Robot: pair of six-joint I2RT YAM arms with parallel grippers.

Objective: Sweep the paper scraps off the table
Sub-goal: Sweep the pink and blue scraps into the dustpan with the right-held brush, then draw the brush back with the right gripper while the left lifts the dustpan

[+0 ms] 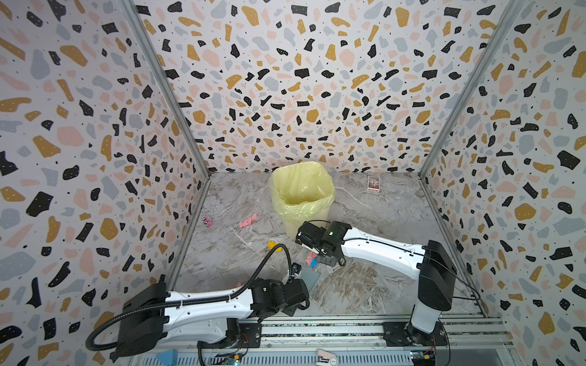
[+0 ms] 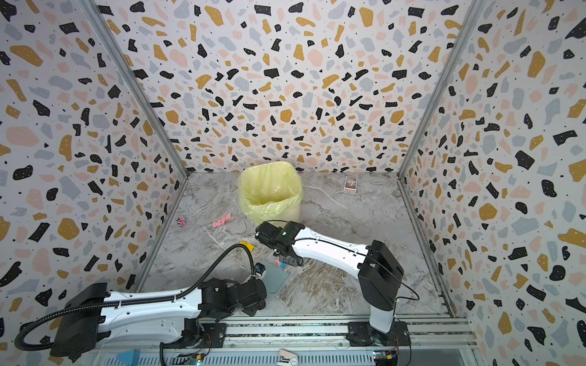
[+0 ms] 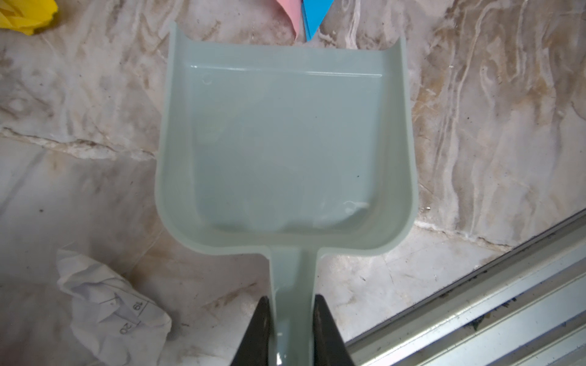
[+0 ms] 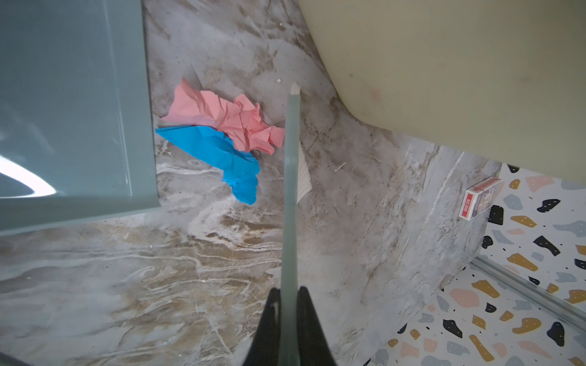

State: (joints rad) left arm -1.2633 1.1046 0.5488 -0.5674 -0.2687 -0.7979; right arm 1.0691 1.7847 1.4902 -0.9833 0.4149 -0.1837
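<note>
From high at six o'clock my top views look down toward twelve, while my close wrist cameras share the dustpan (image 3: 285,142).

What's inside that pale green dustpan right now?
Nothing: the dustpan is bare inside. A pink scrap and a blue scrap lie just outside its front lip. The handle's end is covered by the left pincer.

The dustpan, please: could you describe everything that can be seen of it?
The dustpan is pale grey-green, glossy plastic by its look: a squarish flat tray with raised side and back walls, an open front lip and a narrow handle. It is empty and appears to rest on the table. The left gripper is shut on its handle. A pink scrap and a blue scrap lie just beyond the lip.
</note>
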